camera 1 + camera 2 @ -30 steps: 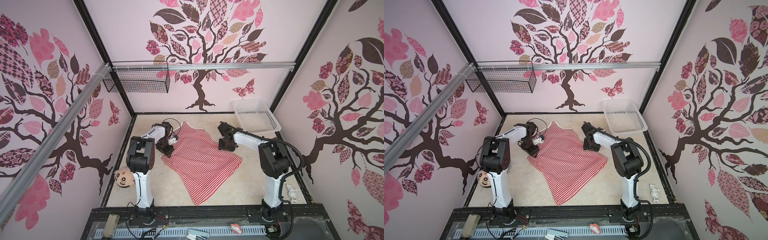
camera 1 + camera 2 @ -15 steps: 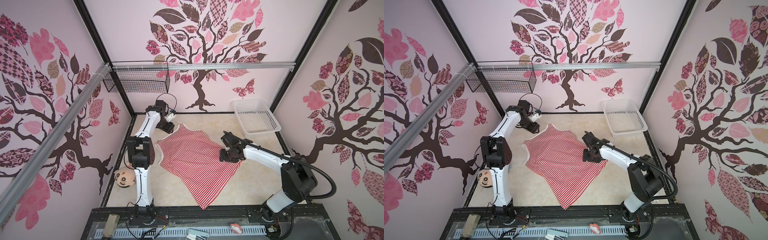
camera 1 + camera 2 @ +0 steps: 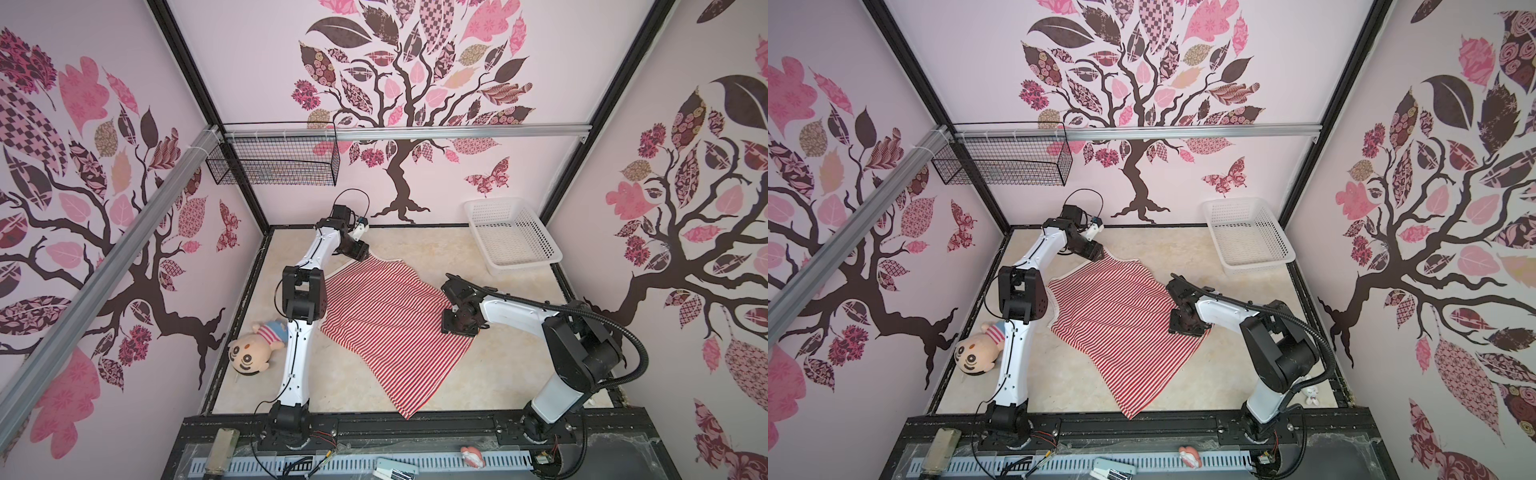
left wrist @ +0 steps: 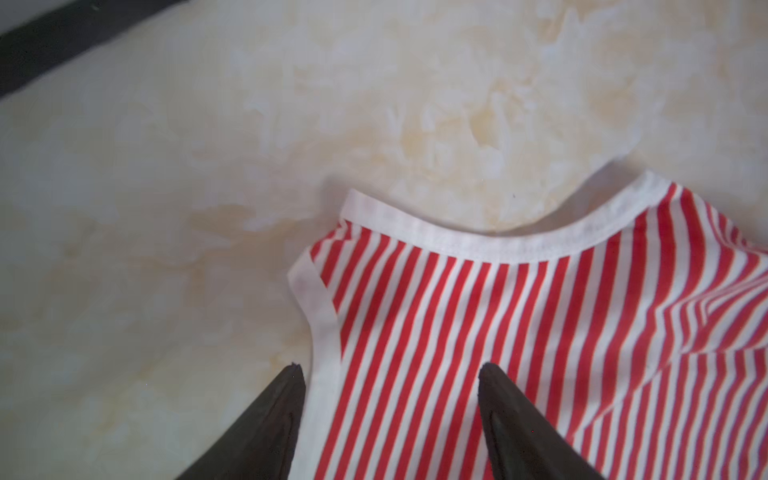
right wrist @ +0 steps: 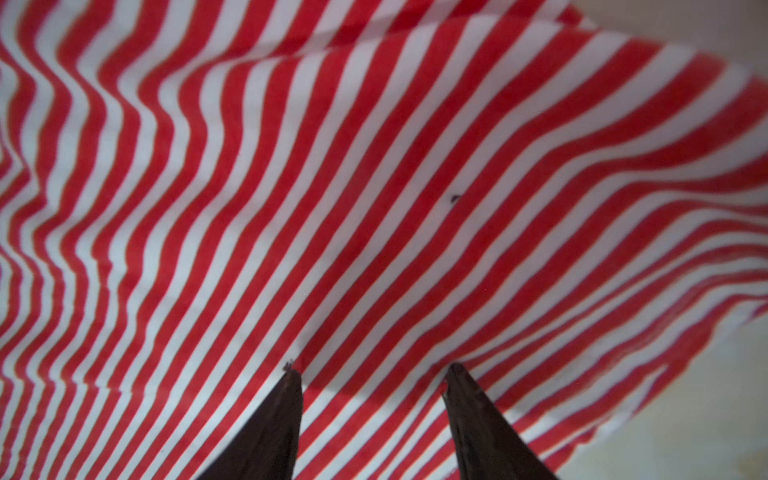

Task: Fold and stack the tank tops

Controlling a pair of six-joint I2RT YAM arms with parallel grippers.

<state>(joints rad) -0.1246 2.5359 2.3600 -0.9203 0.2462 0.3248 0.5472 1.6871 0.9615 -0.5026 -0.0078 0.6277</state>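
Striped tank top (image 3: 386,328) spread flat, left tool (image 4: 388,372) agape over shoulder; right tool (image 5: 372,370) agape

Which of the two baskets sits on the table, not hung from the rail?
The white plastic basket at the table's far right corner; the black wire basket hangs from the rail.

Thin red and white stripes are being shown across the tank top (image 3: 386,328), with plain white trim (image 4: 457,241) at its neck and armhole. A mottled cream and beige surface is being displayed by the table (image 3: 511,374), while the basket (image 3: 513,232) is being seen in white (its mesh included). Pink and dark brown patterned leaves are being carried by the walls (image 3: 1142,83).
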